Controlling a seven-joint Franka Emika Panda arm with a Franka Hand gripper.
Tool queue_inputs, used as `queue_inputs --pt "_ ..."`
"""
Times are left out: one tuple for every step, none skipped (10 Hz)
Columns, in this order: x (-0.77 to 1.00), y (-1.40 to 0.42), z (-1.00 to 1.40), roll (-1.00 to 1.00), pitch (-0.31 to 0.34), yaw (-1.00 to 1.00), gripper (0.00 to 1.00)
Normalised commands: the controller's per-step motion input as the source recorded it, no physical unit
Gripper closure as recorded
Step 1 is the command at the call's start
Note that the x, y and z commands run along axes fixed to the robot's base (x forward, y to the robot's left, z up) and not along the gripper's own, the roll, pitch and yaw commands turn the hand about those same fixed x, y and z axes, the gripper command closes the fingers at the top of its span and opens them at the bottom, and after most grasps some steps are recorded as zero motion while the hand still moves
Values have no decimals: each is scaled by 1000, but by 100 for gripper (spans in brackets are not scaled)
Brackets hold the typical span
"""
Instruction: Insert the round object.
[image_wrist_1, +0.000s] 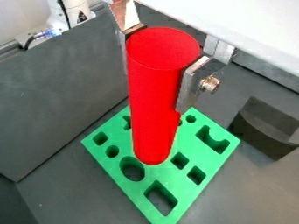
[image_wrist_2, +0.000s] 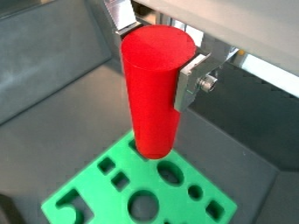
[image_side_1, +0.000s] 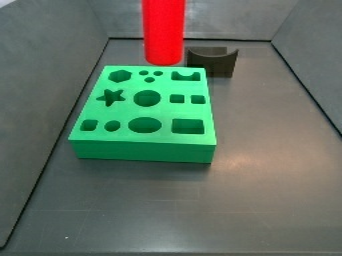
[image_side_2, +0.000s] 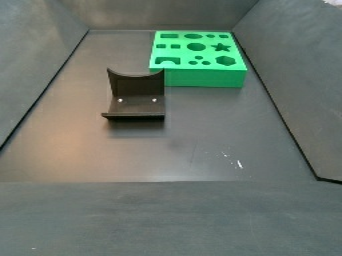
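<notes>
side views both show a dark floor (image_side_2: 174, 150) walled on its sides, with wide bare room in front of the green block (image_side_1: 144, 112) and a narrower strip between the block and the walls. going left to right in a side view: the left wall, then the green block with its cut-outs, a star (image_side_1: 111, 97), round holes and square ones, then the fixture (image_side_1: 214, 60) just beyond the block's far right corner, apart from it, then open floor to the right wall.

the red cylinder (image_side_1: 162, 28), the round object, hangs upright over the block's far edge, its long axis vertical and its flat lower end pointing down at the holes, clear of the block's top. in both wrist views the gripper (image_wrist_1: 163, 72) is clamped on the cylinder's upper part; one silver finger (image_wrist_2: 191, 80) lies flat against its side, the opposite one is partly hidden behind it. the cylinder's lower end (image_wrist_1: 153, 156) hovers above the block's round holes (image_wrist_2: 172, 171). the fixture (image_wrist_1: 268, 124) stands off to the side, not in the way.
</notes>
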Motion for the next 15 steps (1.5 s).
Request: queue_inputs --pt "-234 654 -1000 66 -76 -106 100" --pt "-249 580 -946 107 -81 -94 100" --pt "-291 471 -886 126 -107 -63 100" --pt "-280 380 -837 91 -107 -74 100" --pt "-206 157 -677 27 -89 -26 100" --pt "-40 0 -529 0 -54 0 100" --pt "-9 0 -514 59 -30 0 100" --pt "0 0 -523 76 -11 0 100" --pt "11 0 -506 110 0 0 100" --pt "140 26 -463 137 0 0 100" --pt "294 34 -483 164 3 0 100" --pt "380 37 -514 170 11 0 100" --pt "397 63 -523 203 0 69 100" --pt "346 0 -531 259 0 157 100" --pt "154 0 -517 240 0 114 100"
